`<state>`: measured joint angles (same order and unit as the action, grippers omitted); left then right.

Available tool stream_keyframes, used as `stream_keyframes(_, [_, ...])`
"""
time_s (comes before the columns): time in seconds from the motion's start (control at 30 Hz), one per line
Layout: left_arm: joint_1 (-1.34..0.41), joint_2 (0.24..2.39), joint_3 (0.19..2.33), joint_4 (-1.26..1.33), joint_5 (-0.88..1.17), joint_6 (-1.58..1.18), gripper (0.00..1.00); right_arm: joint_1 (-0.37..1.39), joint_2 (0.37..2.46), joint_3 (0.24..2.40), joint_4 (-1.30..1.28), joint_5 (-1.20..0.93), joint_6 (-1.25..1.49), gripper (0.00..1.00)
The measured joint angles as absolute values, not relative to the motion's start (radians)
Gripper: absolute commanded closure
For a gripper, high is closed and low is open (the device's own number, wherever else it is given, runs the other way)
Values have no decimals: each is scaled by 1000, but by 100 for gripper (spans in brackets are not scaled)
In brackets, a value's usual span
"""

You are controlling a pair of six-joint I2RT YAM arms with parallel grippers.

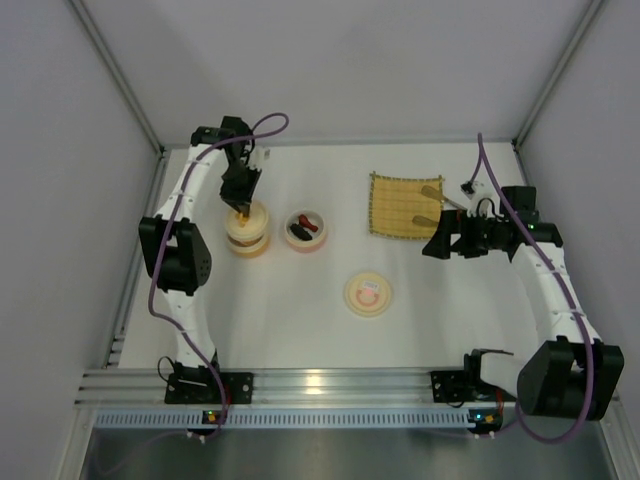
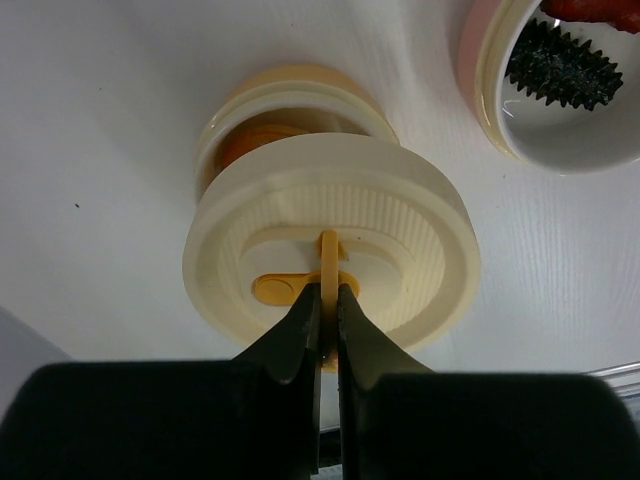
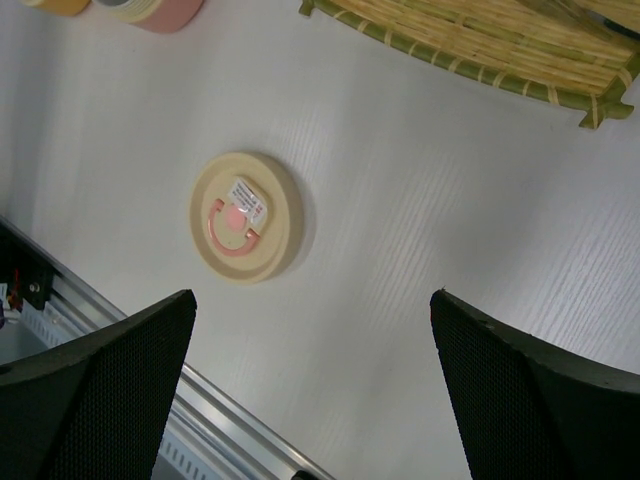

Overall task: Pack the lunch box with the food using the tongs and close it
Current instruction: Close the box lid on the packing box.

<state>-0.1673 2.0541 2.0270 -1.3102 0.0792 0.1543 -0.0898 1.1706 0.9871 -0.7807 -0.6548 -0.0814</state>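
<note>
We counted two bowls point(image 1: 247, 248) point(image 1: 305, 247), two lids point(image 1: 256, 213) point(image 1: 368, 294), and three food pieces. The left gripper point(image 2: 328, 292) was pinched on one lid's orange tab point(image 2: 275, 288), above the bun point(image 2: 245, 148). The right gripper point(image 3: 312, 300) stood wide, holding nothing.

No readable text in any of my views. Only candidate: small white label point(image 3: 246, 203) with dark print, stuck on top of cream lid point(image 3: 246, 216), by its pink arc mark. Lid lies flat on table point(image 3: 420, 230), toward near edge, right of centre. From my right wrist camera, print too small and blurred to make out.
</note>
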Motion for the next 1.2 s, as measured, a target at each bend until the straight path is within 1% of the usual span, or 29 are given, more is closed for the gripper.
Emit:
stream_keyframes(0.37, [-159, 2057, 1958, -1304, -33, 38, 100, -90, 1171, 987, -778, -657, -74, 1])
stream_keyframes(0.97, [-133, 2071, 1914, -1219, -20, -205, 100, -90, 1170, 975, -775, -657, -67, 1])
stream_keyframes(1.2, [-134, 2071, 1895, -1198, -20, -257, 100, -90, 1170, 975, -775, -658, -67, 0])
